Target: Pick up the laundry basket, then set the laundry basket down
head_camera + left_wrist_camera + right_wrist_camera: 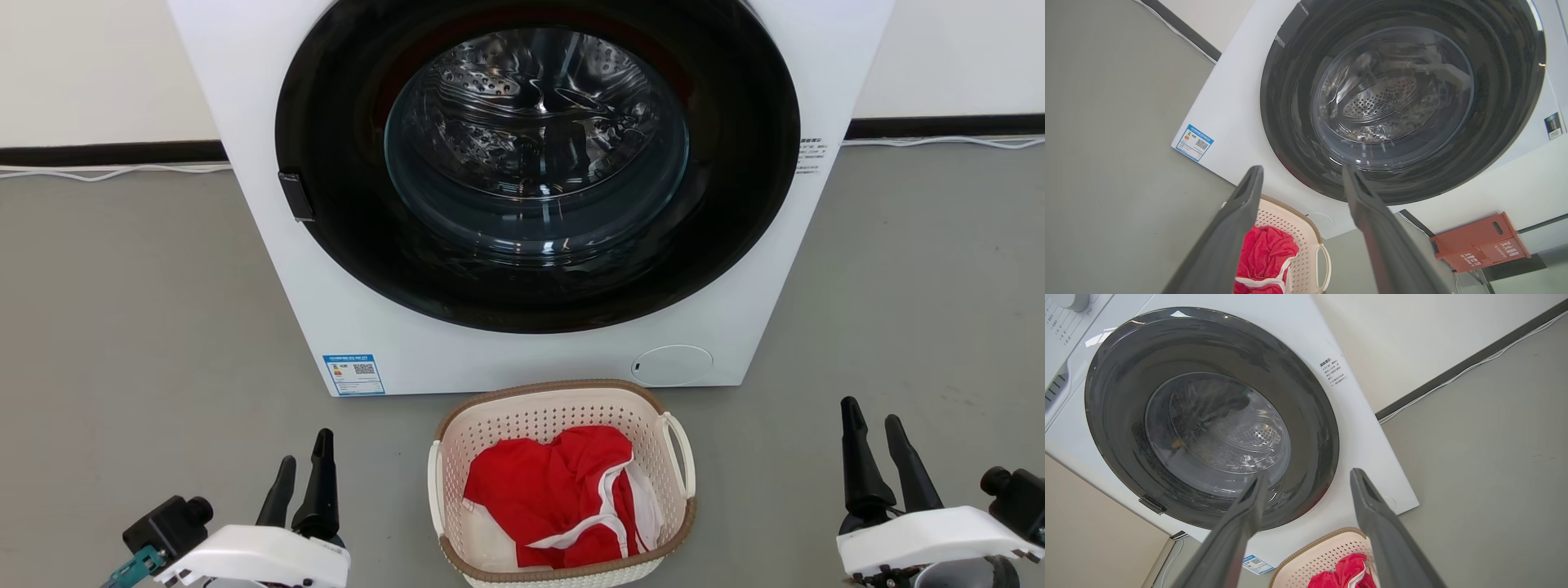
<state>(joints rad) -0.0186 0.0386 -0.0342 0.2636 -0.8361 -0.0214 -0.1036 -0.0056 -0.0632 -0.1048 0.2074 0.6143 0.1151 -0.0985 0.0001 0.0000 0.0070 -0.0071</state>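
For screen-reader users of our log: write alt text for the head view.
A small cream laundry basket holding a red garment sits on the grey floor in front of a white front-loading washer with a dark round door. The left pincer and right pincer hover open on either side of the basket, touching nothing.

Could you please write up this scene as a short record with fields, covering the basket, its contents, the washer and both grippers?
laundry basket: upright on the floor, just in front of the washer, not yet lifted
contents: red garment with white trim
washer door: round, glass, appears shut
side handles: white loops, ungrasped
left gripper: open, empty, left of the basket, apart from it
right gripper: open, empty, right of the basket, apart from it
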